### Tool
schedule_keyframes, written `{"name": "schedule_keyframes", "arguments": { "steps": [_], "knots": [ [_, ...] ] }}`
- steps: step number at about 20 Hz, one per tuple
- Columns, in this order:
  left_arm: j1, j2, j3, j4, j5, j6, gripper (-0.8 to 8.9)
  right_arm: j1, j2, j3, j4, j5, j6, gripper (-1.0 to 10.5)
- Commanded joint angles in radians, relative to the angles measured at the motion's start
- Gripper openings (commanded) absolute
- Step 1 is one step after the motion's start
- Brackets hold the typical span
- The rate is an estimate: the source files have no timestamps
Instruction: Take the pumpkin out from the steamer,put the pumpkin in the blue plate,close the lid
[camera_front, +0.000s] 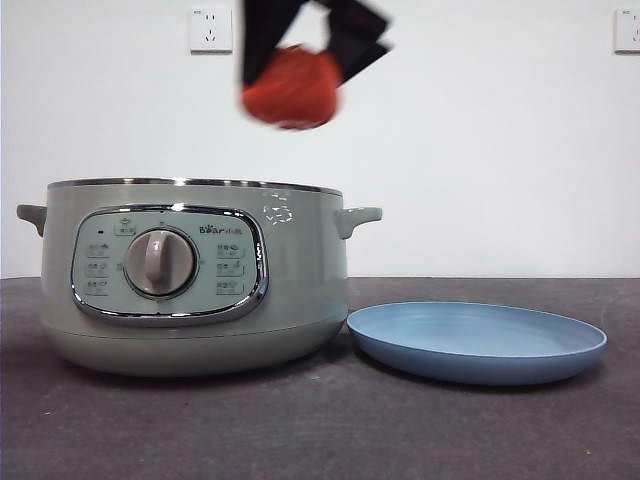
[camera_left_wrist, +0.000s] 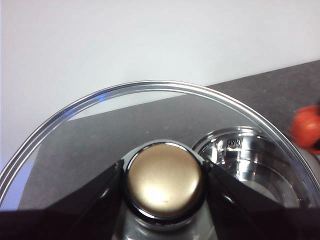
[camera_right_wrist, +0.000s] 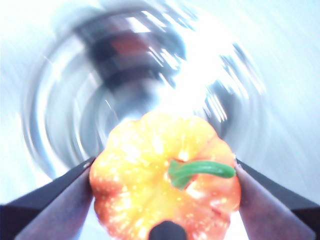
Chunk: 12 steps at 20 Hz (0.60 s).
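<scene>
1. The pumpkin (camera_front: 292, 87) is squat and orange-red with a curved green stem, and it looks blurred. It hangs at the top centre of the front view, above the steamer (camera_front: 195, 275).
2. The steamer is uncovered and fills the left half of the frame. The blue plate (camera_front: 477, 342) lies empty at lower right, just beside the steamer's base. Two wall sockets (camera_front: 210, 29) sit along the top edge.
3. The right gripper (camera_right_wrist: 165, 200) reaches down from above, its jaws clamped on the pumpkin's sides.
4. The left gripper (camera_left_wrist: 164, 182) grips the lid (camera_left_wrist: 75, 130) by its knob (camera_left_wrist: 164, 181), outside the front view.
</scene>
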Motion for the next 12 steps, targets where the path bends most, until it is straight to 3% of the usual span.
{"name": "schedule_keyframes", "arguments": {
  "steps": [1,6,8,12],
  "knots": [
    [0.0,0.0,0.012,0.082,0.024,0.002,-0.08,-0.057,-0.07,-0.003,-0.11,0.004,0.045,-0.1],
    [-0.001,0.042,0.012,0.115,0.1,0.001,-0.08,-0.184,-0.194,-0.093,-0.286,0.089,0.167,-0.1],
    [-0.001,0.052,0.012,0.117,0.137,-0.006,-0.08,-0.215,-0.286,-0.249,-0.223,0.128,0.209,-0.1],
    [-0.001,0.082,0.012,0.135,0.156,-0.011,-0.08,-0.24,-0.481,-0.64,0.071,0.132,0.264,-0.1]
  ]
}}
